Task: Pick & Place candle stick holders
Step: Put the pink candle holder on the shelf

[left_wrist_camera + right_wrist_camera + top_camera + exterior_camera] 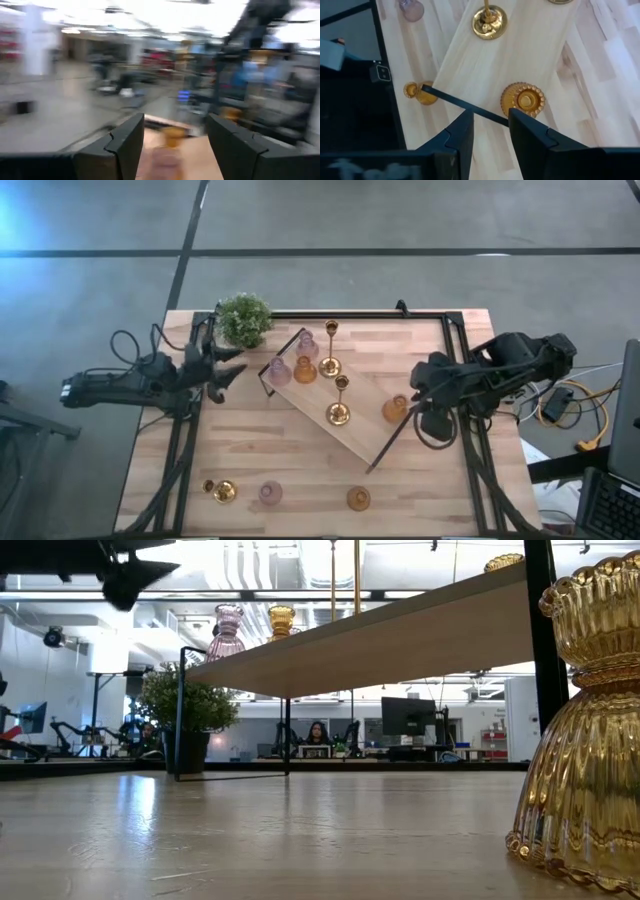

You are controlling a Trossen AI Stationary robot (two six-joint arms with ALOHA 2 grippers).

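From above, we see the candle stick holders split between the tray (350,442) and the bare surface (300,480). On the long wooden tray stand two gold holders (330,366), two pink glass ones (279,371), an amber one beside them (305,370), and another amber glass holder (395,409) near the tray's right end. Three more sit on the surface along the near edge: a gold one standing upright (221,490), a pink one (270,493) and an amber one (358,499). The right gripper (418,406) hangs just beside the amber holder on the tray; the left gripper (222,375) moves near the potted plant (244,319).

At surface level, a ribbed amber holder (585,720) fills the right edge. We judge it rigid, fairly heavy for its size, slick and breakable; the narrow waist between bowl and flared foot looks the surest place to pinch. The thin gold stems would tip easily and are best taken low on the stem.

In the left wrist view, the left gripper (176,145) has its fingers (125,145) well apart with nothing between them; the rest is blurred.

In the right wrist view, the right gripper (491,131) stands over the tray's black handle (465,104), just short of the amber holder (523,100). Its fingers (532,137) are parted by a narrow gap and clasp nothing; we cannot tell whether they touch the handle.
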